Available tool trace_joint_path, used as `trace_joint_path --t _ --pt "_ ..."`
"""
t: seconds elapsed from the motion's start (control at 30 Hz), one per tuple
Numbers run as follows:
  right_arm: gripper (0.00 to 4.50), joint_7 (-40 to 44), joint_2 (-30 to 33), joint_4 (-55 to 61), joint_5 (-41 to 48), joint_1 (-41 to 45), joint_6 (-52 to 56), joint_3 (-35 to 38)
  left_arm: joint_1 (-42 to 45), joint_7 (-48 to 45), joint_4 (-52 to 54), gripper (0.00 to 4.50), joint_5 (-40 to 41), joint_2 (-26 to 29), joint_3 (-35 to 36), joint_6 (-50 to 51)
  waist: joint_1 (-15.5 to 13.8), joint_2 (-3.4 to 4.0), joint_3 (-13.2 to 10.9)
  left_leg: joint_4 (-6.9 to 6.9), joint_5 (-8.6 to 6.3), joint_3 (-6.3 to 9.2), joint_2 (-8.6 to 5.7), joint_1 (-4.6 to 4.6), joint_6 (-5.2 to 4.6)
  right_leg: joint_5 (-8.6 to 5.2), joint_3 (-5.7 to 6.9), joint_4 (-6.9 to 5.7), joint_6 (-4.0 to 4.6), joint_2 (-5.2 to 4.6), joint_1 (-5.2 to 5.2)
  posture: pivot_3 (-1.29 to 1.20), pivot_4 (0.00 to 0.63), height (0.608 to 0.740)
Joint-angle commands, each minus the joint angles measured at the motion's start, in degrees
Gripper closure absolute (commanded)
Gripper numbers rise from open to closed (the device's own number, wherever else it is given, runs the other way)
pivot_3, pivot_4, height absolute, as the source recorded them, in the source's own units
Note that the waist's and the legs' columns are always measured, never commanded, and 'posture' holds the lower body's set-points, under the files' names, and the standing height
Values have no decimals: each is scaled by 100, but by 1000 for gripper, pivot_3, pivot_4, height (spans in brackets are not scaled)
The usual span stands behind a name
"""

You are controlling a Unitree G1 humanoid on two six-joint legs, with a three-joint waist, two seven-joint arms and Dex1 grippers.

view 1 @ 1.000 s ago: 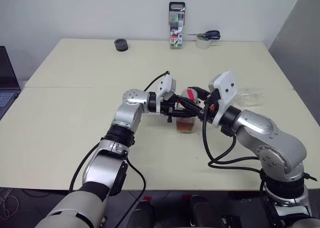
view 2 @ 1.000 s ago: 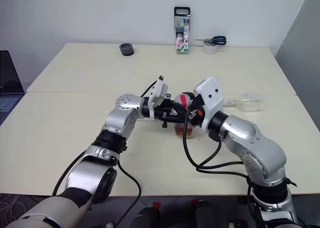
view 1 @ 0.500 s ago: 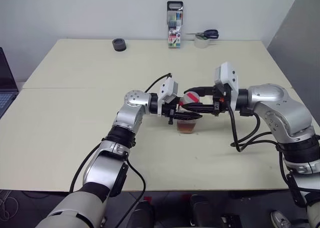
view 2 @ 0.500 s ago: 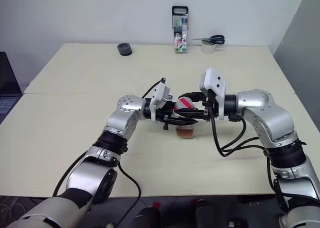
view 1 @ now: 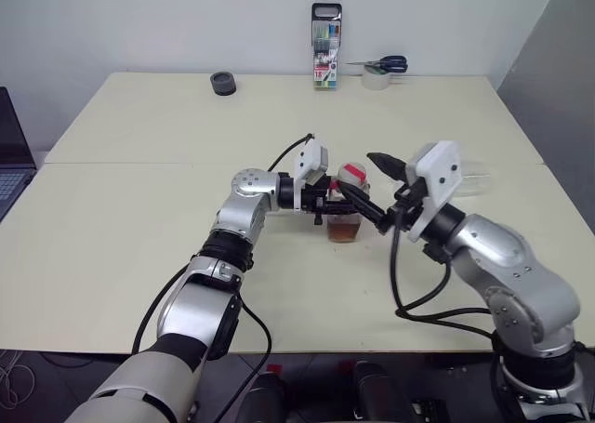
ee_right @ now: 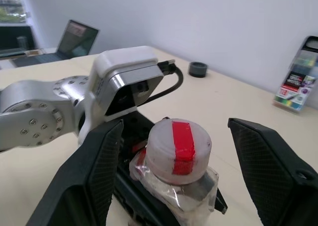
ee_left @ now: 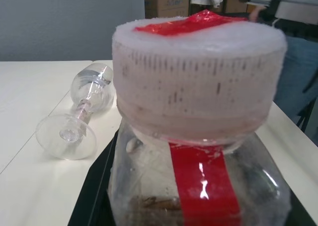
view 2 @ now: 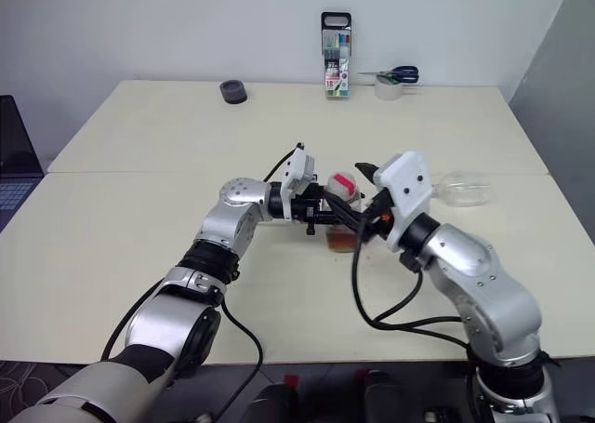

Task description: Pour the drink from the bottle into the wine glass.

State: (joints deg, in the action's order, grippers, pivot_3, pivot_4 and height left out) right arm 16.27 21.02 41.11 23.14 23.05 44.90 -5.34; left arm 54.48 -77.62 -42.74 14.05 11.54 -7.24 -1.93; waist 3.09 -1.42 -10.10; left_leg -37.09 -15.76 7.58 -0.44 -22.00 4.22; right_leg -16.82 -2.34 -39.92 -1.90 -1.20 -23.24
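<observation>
Bottle: small clear plastic bottle [view 1: 348,211] with a squarish body, a red vertical label strip and a white cap crossed by a red band; it stands upright on the table, near the middle of the front half.
Drink: reddish-brown translucent liquid [view 1: 345,229] fills the lower part of the bottle.
Left gripper [view 2: 327,215]: black fingers clamped on the bottle's body just below the cap, reaching in level from the robot's left.
Right gripper [ee_right: 179,151]: its textured black fingers [ee_right: 102,159] stand wide apart on either side of the capped top, touching neither cap nor bottle.
Wine glass: clear stemmed glass [ee_left: 79,114] with a round bowl and flat round foot; it lies on its side on the table, to the right of the bottle and apart from it.
Table: pale cream surface [view 1: 139,218].
Far edge: tall pack of coloured markers [view 1: 326,34], upright; a roll of tape [view 1: 376,79] with blue-handled scissors [view 1: 383,64] on it; a small dark round object [view 1: 222,83].
</observation>
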Motion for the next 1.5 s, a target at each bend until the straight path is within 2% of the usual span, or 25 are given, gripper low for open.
trace_joint_path --t 0.03,0.2,0.47,0.5,0.57,0.67,0.7,0.87,0.93,0.97,1.03,1.1,1.13,1.2,1.37,1.4,1.5 --pt "919 -616 -304 97 -576 6 -81 -443 231 13 32 2760 -5 -34 75 -160 7 0 0 1 0 1 0 1 0 0 0 0 0 0 0 0 150 740" --pt "919 -879 -589 -133 -998 -9 -237 -703 240 4 26 2761 -44 -49 77 -190 12 0 0 1 4 -1 -1 -1 8 0 -1 2 0 -1 0 0 150 740" --pt "919 -1039 -934 -396 -1296 13 -441 -595 194 15 72 2766 -73 -31 81 -190 16 0 0 1 2 0 -1 0 4 0 0 1 0 0 0 0 150 740" --pt "1197 -1016 -953 -403 -1302 7 -440 -593 189 16 78 2766 -75 -30 81 -189 17 0 0 1 2 0 -1 0 3 0 0 1 0 0 0 0 150 740" --pt "1467 -978 -981 -409 -1317 -9 -440 -595 181 18 88 2766 -78 -29 79 -185 17 0 0 1 -1 -1 -1 0 -1 0 -1 1 0 -1 0 0 150 740" --pt "2482 -932 -1015 -405 -1331 -33 -464 -592 168 23 108 2766 -80 -28 75 -175 18 1 0 1 -1 0 -1 0 -1 0 0 1 0 0 0 0 150 740" --pt "2608 -900 -1012 -398 -1335 -48 -481 -596 162 26 116 2767 -80 -25 71 -169 17 1 0 1 -1 0 -1 0 -2 0 0 1 0 0 0 0 150 740" --pt "2604 -629 -949 -358 -1214 -122 -545 -638 138 24 144 2767 -78 -10 63 -144 17 1 0 1 -1 0 -1 0 -2 0 0 1 0 -1 0 0 150 740" --pt "2604 -140 -788 -388 -930 -78 -645 -608 140 -3 154 2767 -71 0 58 -134 17 1 0 1 -1 -1 -1 0 -2 0 0 1 0 -1 0 0 150 740" --pt "2604 499 -477 -530 -660 56 -764 -516 154 -64 148 2770 -63 15 51 -122 18 1 0 1 -1 -1 -2 -1 -2 0 -1 2 0 -1 0 0 150 740" --pt "2604 2381 624 -1115 -224 560 -1144 -414 188 -276 147 2775 -74 68 1 -131 18 5 -5 -3 -2 -6 -6 0 -3 0 -1 3 0 -2 3 0 150 740" --pt "2603 3363 1221 -1635 189 1032 -1103 -313 217 -391 138 2776 -71 100 -14 -135 19 5 -7 -6 -2 -10 -8 3 -5 3 -2 7 -4 -4 9 0 150 740" --pt "2603 3564 1328 -1810 343 1195 -1033 -284 223 -418 136 2776 -61 113 -13 -134 22 5 -7 -1 -2 -7 -7 5 -6 2 0 7 -4 -3 10 0 150 740" --pt "2603 3773 1357 -2072 703 1487 -770 -181 242 -420 129 2777 -59 115 -1 -138 26 5 -7 5 -1 -2 2 10 -6 2 4 7 -2 5 11 0 150 740" --pt "2603 3320 1123 -1982 820 1414 -601 109 228 -278 154 2788 -50 105 68 -96 28 6 -7 4 -1 -3 1 3 -6 1 1 4 0 1 3 0 150 740" --pt "1885 3179 1084 -1932 747 1351 -643 185 215 -262 171 2788 -43 109 75 -70 25 6 -7 3 -1 -3 -1 1 -6 1 1 5 0 -2 3 0 150 740" --pt "931 2488 1026 -1287 692 956 -432 607 227 -144 105 2793 -67 107 89 -63 12 6 -7 0 -1 1 -4 -2 -5 1 2 4 0 -7 4 0 150 740"
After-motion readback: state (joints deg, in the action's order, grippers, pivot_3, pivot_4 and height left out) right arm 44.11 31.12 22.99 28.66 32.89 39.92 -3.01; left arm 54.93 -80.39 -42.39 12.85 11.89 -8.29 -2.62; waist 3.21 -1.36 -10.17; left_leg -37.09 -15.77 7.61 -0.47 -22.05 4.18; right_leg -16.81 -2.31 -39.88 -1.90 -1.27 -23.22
